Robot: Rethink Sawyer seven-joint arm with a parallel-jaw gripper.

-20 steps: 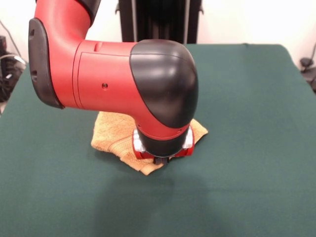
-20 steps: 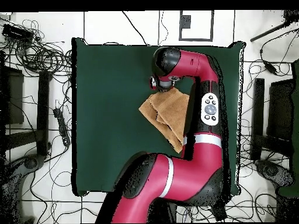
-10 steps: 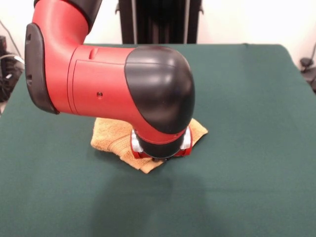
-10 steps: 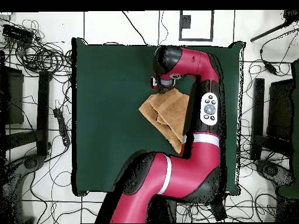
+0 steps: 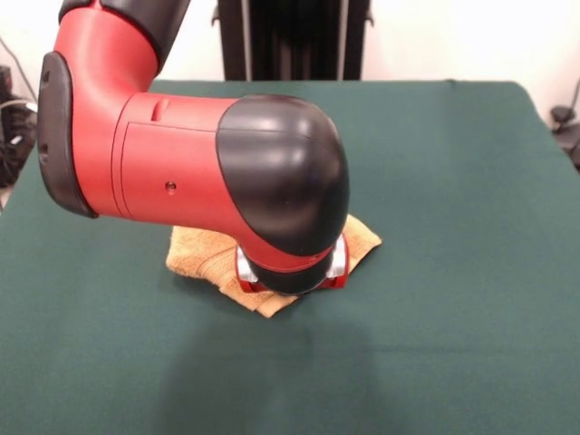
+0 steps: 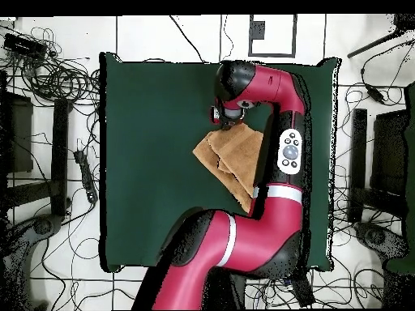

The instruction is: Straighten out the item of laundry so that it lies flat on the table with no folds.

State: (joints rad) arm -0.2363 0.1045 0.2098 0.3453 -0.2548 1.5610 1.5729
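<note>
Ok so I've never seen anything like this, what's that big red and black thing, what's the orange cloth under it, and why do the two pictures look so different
The big red and black thing is a robot arm. Its job here is to spread a towel flat. One picture is taken from across the table, facing the robot; the other looks straight down from above, so the two are turned half round against each other.

The green surface is a cloth-covered table. On it lies an orange-tan towel, still folded over itself, not flat.

The arm's pincer sits at its lower end, down at one corner of the towel. The arm's bulky wrist hides it from the front, and from above it is too small to judge, so I cannot tell whether it is gripping the cloth. Around the table the floor is strewn with cables.
</note>
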